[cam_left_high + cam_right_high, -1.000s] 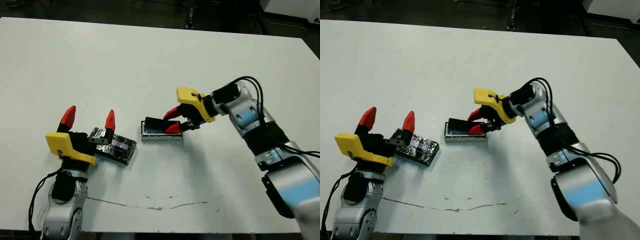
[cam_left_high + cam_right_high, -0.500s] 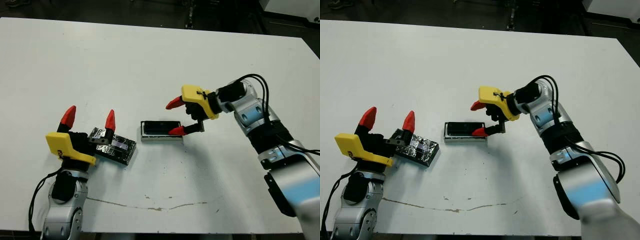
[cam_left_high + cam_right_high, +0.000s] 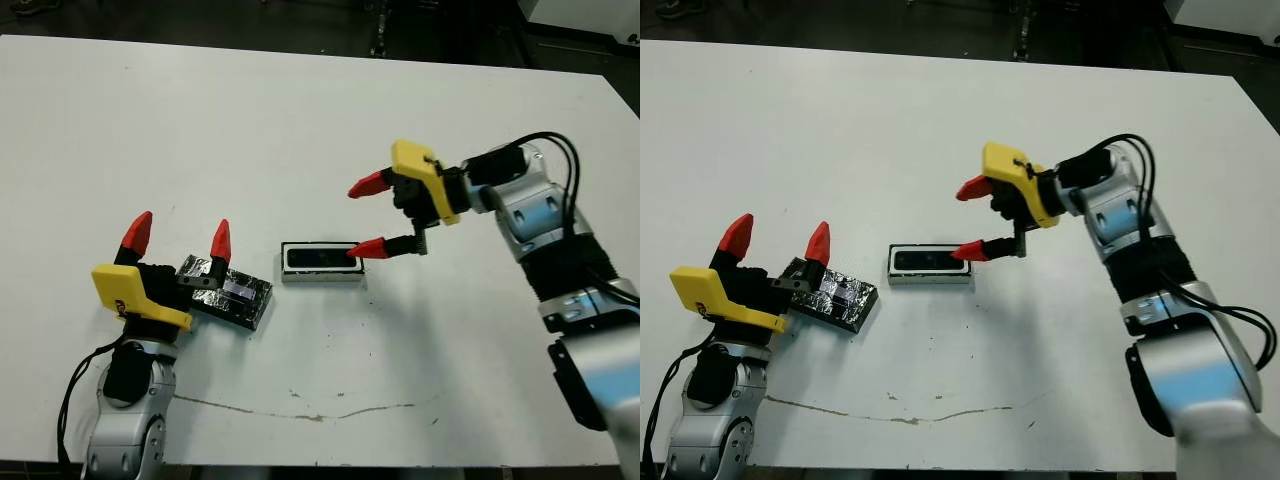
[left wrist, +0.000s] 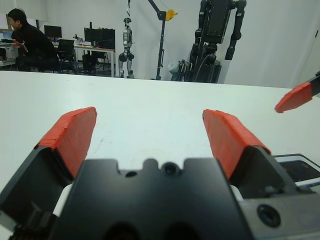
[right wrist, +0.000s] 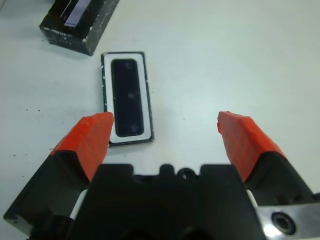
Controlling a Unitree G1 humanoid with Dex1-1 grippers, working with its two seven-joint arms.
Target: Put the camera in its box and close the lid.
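The box (image 3: 322,261) sits near the middle of my white table (image 3: 300,120), a shallow tray with a thick white rim, and the camera (image 5: 128,96) lies flat inside it, a dark bar framed by white on every side. From my right wrist I can see it seated squarely in the tray, filling most of the length. Nothing covers the box; it is open on top.

My right gripper (image 3: 368,217) hangs above the table just off the box's right end, fingers spread wide and holding nothing; the lower red tip is over the end of the tray, the upper one well clear of it.

The lid (image 3: 228,293), black and speckled with silver, lies on the table to the left of the box, apart from it and turned at an angle. My left gripper (image 3: 178,238) is beside the lid's left end, its two red fingers pointing up and set wide apart, empty. A person (image 4: 30,45) sits at a desk far beyond the table in my left wrist's view
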